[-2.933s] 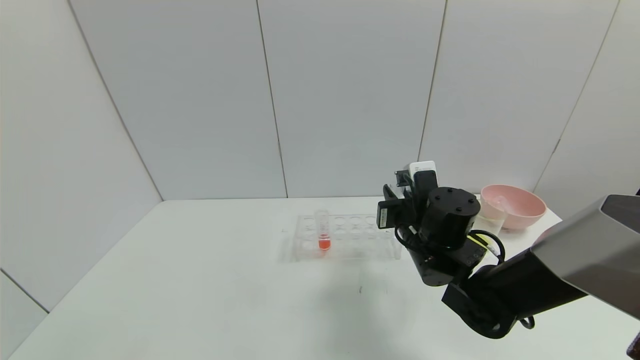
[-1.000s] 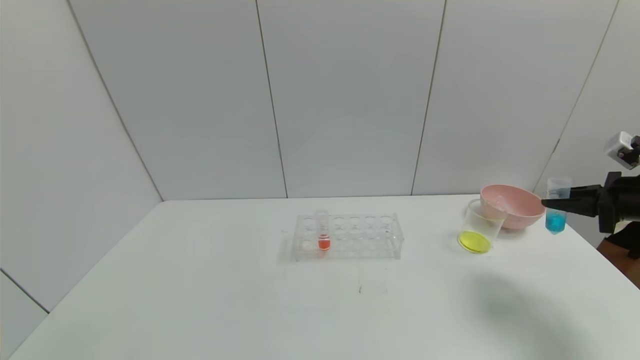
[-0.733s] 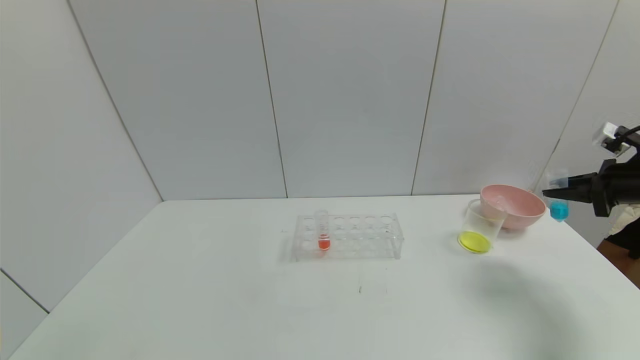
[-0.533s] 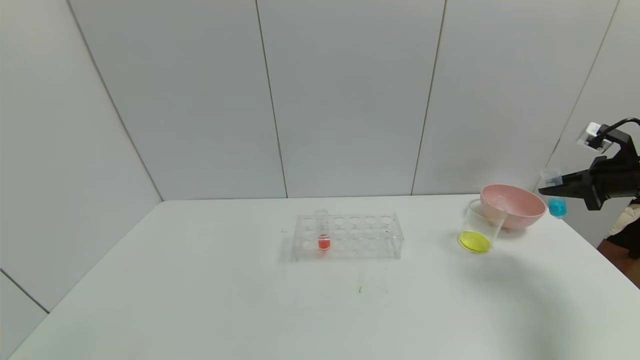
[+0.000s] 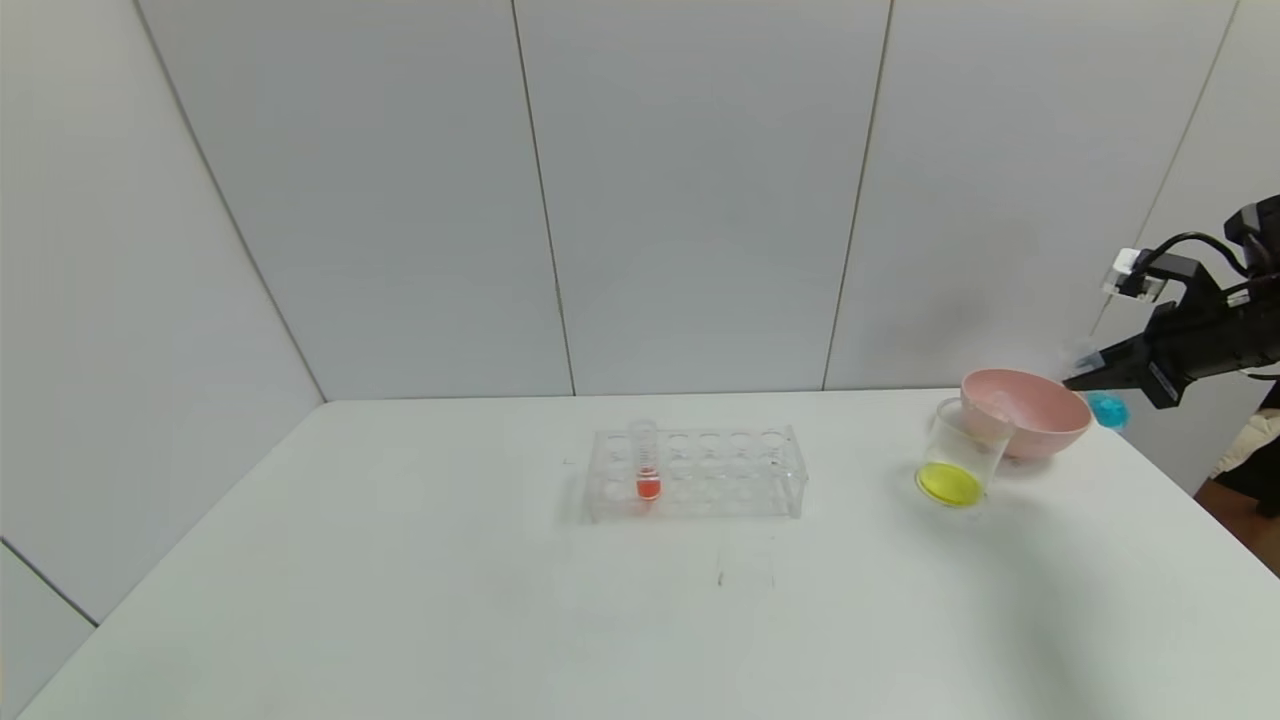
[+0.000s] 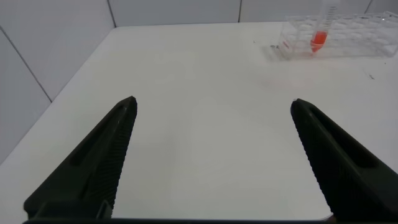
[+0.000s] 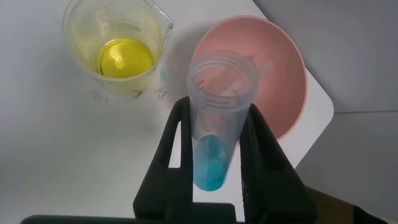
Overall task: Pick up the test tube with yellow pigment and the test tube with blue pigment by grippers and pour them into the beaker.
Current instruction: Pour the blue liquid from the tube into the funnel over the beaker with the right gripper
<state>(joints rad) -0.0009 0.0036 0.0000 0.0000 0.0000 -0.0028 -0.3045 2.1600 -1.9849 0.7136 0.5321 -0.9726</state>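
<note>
right gripper [image 5: 1085,379] raised beyond the pink bowl [image 5: 1030,410], pinching the test tube with blue pigment [image 7: 214,155].
tube tilted, mouth toward the beaker [image 5: 958,455]; left gripper [image 6: 211,124] spread.

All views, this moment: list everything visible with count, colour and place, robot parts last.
table: one, white, under everything.
rack: one, clear, table centre.
red tube: one, standing in the rack's left end.
beaker: one, clear, yellow liquid inside, beside the bowl.
bowl: one, pink, far right of table.
blue tube: one, clear, blue liquid, tilted near the bowl, in the right pincer.
left pincer: black, open, above bare table.
right pincer: black, shut on the blue tube.
</note>
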